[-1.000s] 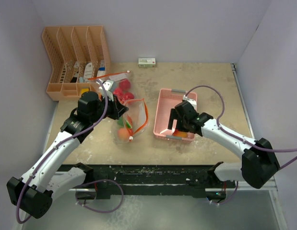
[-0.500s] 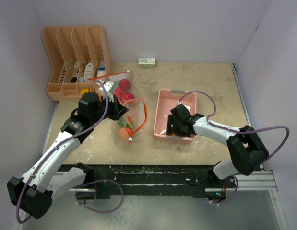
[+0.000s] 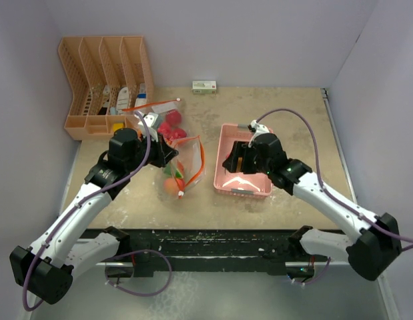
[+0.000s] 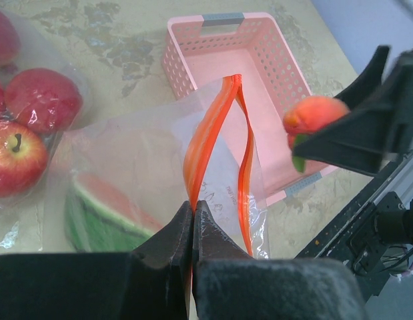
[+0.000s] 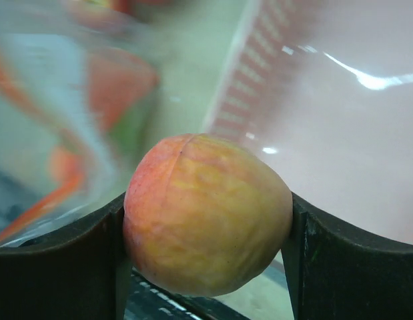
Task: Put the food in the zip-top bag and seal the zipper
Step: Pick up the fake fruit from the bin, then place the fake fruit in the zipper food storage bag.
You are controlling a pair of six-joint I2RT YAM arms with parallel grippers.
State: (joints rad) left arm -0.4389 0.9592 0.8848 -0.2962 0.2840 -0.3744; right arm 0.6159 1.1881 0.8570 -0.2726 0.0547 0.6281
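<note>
Mottled beige tabletop (image 3: 286,113) bore a pink basket (image 4: 186,60); over it the right gripper (image 3: 236,160) clamped a peach (image 5: 206,213). The left gripper (image 4: 193,220) pinched the orange zipper (image 4: 209,133) of the bag (image 4: 139,160), a watermelon slice (image 4: 106,207) inside and red apples (image 4: 39,100) beside. The bag's print was unreadable.

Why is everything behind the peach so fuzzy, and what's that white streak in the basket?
Right wrist view: the peach is sharp; the bag and pink basket behind are blurred by the hand's fast motion. Top view: the streak is light glare on the basket floor.
</note>
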